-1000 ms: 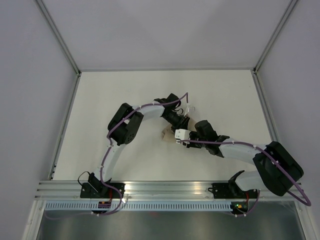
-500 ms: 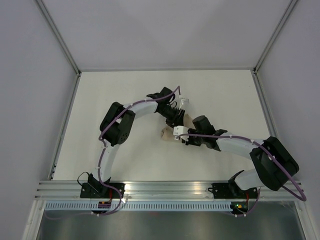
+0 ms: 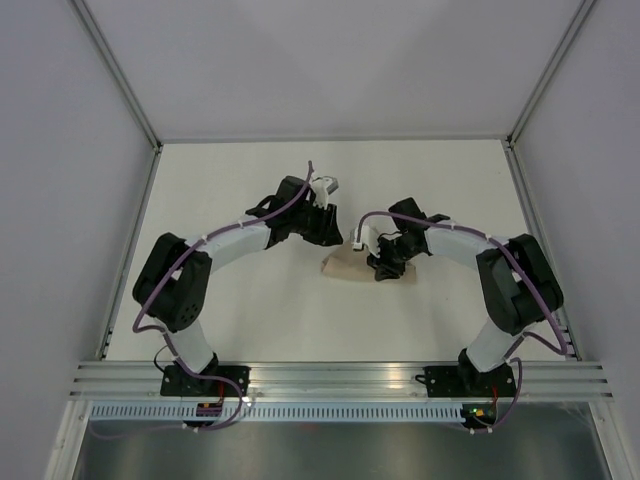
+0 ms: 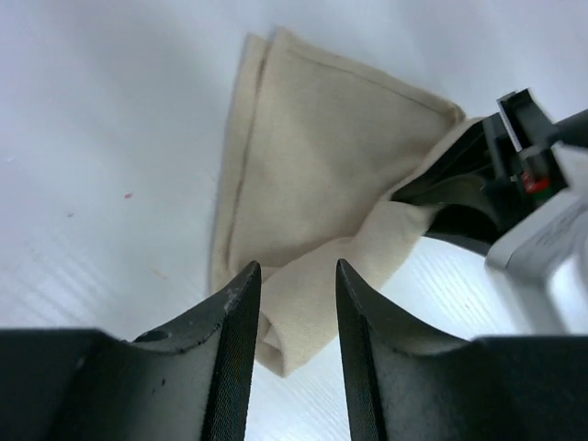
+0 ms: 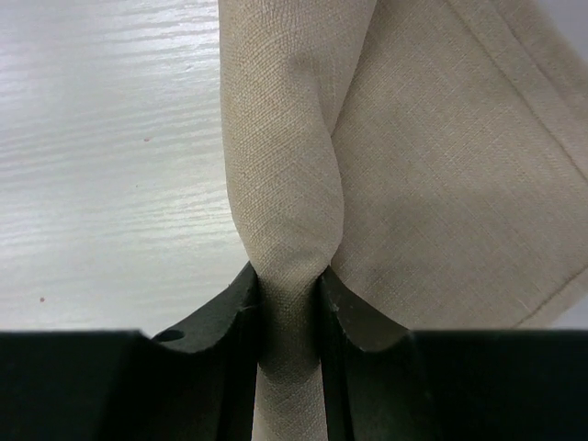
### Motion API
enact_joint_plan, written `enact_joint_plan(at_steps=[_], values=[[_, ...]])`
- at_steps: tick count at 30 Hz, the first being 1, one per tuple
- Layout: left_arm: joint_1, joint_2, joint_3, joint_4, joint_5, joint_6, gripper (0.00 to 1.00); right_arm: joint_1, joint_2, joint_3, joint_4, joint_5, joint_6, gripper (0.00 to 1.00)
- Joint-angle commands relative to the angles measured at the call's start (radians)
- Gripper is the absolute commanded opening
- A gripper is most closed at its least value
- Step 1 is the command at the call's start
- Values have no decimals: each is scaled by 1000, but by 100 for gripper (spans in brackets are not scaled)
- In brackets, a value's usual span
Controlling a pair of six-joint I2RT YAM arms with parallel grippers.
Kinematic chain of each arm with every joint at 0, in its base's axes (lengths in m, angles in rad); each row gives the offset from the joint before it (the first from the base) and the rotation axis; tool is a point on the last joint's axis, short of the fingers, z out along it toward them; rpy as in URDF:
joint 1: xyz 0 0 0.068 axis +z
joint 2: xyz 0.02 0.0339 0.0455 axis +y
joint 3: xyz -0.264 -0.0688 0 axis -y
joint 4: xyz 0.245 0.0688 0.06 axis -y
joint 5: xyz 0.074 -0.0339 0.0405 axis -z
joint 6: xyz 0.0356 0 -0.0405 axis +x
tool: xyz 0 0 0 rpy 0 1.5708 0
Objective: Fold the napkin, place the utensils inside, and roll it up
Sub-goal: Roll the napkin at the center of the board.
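Observation:
The tan napkin (image 3: 343,266) lies mid-table, folded, with one side rolled into a tube. In the right wrist view my right gripper (image 5: 287,280) is shut on that rolled tube (image 5: 280,156), and the flat folded part of the napkin (image 5: 450,175) spreads to the right. My left gripper (image 4: 296,276) stands open just short of the napkin (image 4: 322,165), the roll's loose end showing beyond its fingertips and nothing pinched between them. From above, the left gripper (image 3: 328,232) is up and left of the cloth and the right gripper (image 3: 385,264) sits on its right end. The utensils are out of view.
The right gripper's black and white body (image 4: 524,193) fills the right side of the left wrist view. Aluminium rails (image 3: 130,250) edge the white table (image 3: 230,170), and grey walls stand on three sides. Both arm bases sit at the near edge.
The left arm has swung left and drawn its gripper back off the napkin. The right gripper has stayed in place, still gripping the roll. More of the napkin shows from above.

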Motion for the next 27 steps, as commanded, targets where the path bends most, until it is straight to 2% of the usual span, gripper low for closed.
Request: enact_joint_plan(at_steps=[1, 4, 8, 11, 14, 20, 27], values=[[-9, -111, -137, 243, -161, -75, 43, -46, 127, 80, -269, -145, -106, 21], [-40, -182, -257, 356, -238, -25, 41, -81, 208, 160, -367, -182, -152, 21], [-133, -242, -393, 499, -371, 100, 42, -117, 302, 246, -464, -204, -193, 20], [-251, -276, -455, 604, -479, 272, 46, -137, 362, 298, -523, -217, -218, 21], [-323, -277, -493, 683, -496, 400, 49, -155, 423, 355, -582, -225, -238, 20], [-428, -169, -411, 610, -491, 610, 52, -180, 509, 438, -639, -227, -239, 22], [-463, -27, -308, 575, -480, 743, 55, -186, 560, 485, -665, -222, -236, 22]])
